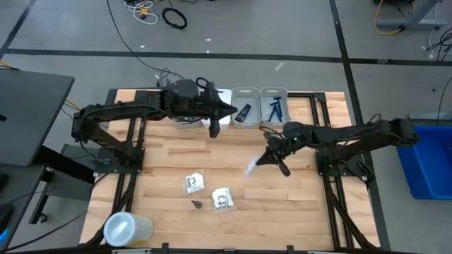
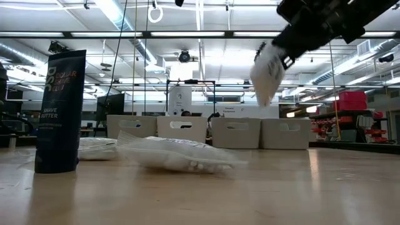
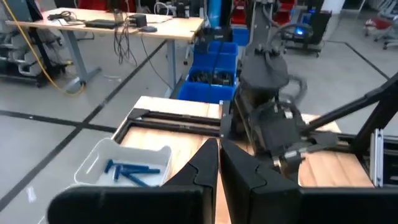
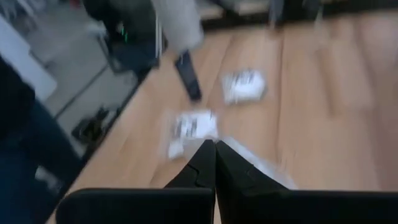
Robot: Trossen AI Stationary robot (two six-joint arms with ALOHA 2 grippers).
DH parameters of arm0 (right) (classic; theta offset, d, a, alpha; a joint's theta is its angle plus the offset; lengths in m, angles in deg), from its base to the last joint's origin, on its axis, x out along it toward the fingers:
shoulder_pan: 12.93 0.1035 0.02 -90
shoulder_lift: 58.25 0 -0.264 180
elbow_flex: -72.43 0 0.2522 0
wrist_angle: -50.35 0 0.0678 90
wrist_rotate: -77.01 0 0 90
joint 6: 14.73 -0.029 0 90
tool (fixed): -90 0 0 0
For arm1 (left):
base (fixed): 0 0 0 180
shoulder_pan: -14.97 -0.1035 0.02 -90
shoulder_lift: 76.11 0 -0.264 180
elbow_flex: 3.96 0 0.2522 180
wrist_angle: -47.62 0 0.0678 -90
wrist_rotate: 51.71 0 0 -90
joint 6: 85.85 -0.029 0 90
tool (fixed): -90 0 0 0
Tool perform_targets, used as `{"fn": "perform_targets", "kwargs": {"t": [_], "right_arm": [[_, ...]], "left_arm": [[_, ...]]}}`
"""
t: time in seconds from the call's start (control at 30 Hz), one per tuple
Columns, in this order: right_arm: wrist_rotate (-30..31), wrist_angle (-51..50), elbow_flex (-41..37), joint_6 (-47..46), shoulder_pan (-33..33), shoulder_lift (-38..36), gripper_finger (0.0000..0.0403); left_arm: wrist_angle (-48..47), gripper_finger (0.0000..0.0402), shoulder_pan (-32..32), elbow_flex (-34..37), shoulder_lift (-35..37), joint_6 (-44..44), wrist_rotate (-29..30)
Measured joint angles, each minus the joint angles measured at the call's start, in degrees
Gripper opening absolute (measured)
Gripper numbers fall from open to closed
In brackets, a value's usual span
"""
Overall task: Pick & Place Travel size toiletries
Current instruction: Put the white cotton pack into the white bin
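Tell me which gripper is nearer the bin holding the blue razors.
Right. The right gripper, shut on a white packet, hangs over the table just in front of the razor bin. The left gripper hovers over the bins farther along the row, shut.

You see four bins [image 1: 244,106] in a row at the table's [image 1: 304,197] far edge, razors [image 1: 275,109] in the rightmost one. Two packets [image 1: 194,182] lie near the front, a bottle [image 1: 127,229] at the front left corner. The right gripper [image 1: 263,161] holds a packet [image 1: 251,167] above the middle
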Motion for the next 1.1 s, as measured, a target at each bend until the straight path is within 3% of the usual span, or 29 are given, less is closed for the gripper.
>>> {"fn": "perform_targets", "kwargs": {"t": [0.23, 0.6, 0.87, 1.1], "right_arm": [[4.13, 11.73, 0.0, -3.85, -1.85, -2.25, 0.0], [4.54, 21.86, 0.0, -14.09, -7.51, -2.71, 0.0], [10.6, 26.0, 0.0, -30.63, -11.0, -2.71, 0.0], [11.03, 26.97, 0.0, -45.45, -14.17, -2.71, 0.0]], "left_arm": [[1.15, 0.0025, 0.0, 0.02, 3.26, -3.25, 1.64], [2.91, 0.0025, 0.0, 0.02, 6.56, -7.84, 5.05], [2.55, 0.0025, 0.0, 0.02, 6.52, -9.87, 5.2], [-0.91, 0.0025, 0.0, 0.02, 6.5, -13.38, 5.25]]}}
